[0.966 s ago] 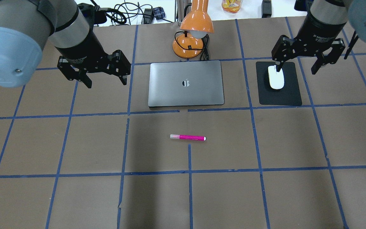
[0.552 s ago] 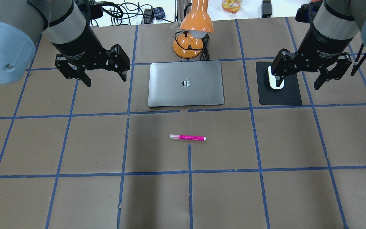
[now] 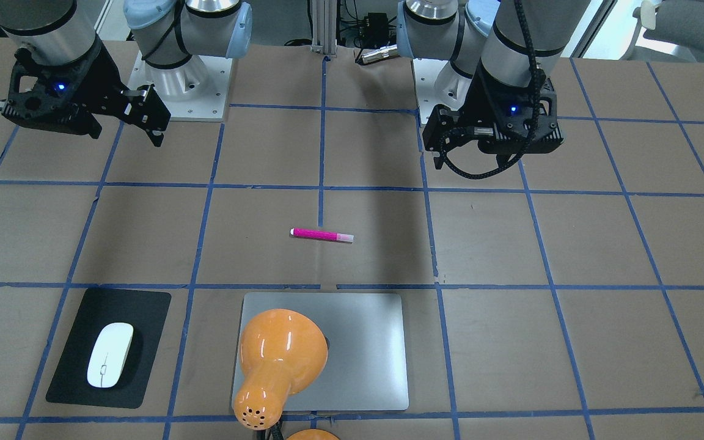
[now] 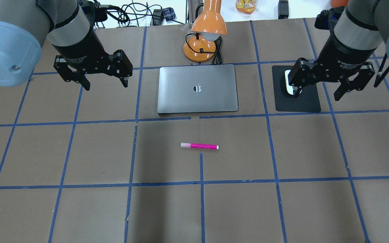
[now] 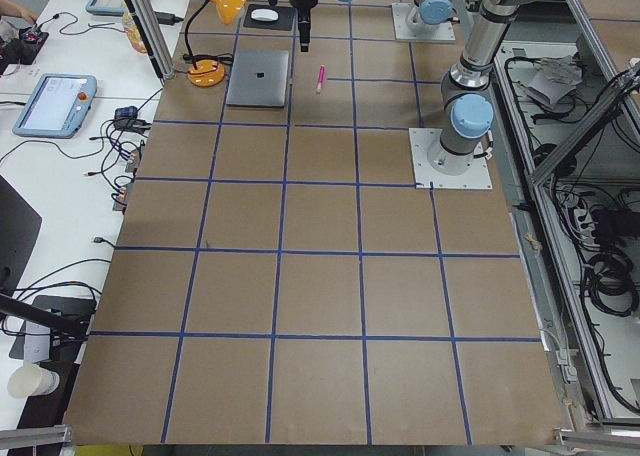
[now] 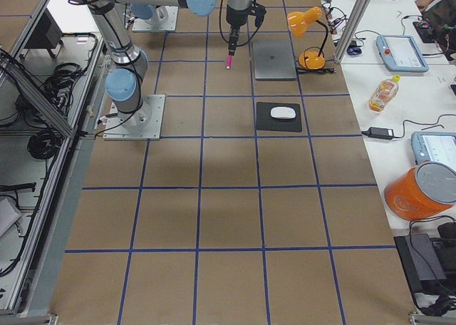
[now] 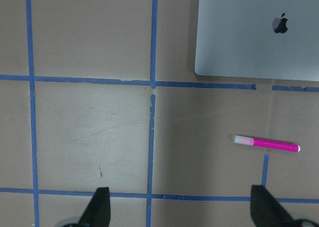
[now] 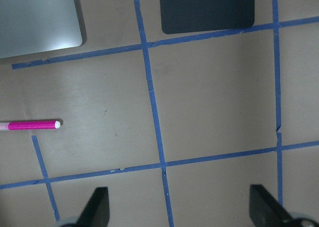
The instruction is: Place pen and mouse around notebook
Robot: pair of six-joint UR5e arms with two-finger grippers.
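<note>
The pen point(image 4: 199, 146) is lying flat on the brown tabletop point(image 4: 79, 152), on the robot's side of the notebook point(image 4: 198, 88) and apart from it. It is running roughly parallel to the notebook's near edge, with its pale cap end pointing toward the robot's left. Nothing is touching it.

The notebook is lying closed and flat, its dark centre mark facing up. An orange lamp point(image 4: 209, 23) is standing just beyond its far edge. The mouse point(image 3: 110, 354) is resting on a black mat point(image 3: 144, 366) on the robot's right of the notebook, with a strip of bare tabletop between mat and notebook.

The left end effector point(image 4: 105, 84) is hanging above the tabletop on the robot's left of the notebook, its fingers spread wide and gripping nothing. The right end effector point(image 4: 317, 94) is also hanging wide and empty. From overhead, one of its fingers is covering part of the mouse, but the front-facing view is showing it raised and well apart from mouse and mat. Both wrist cameras are looking down on the pen lying between their spread fingertips' line and the notebook.
</note>
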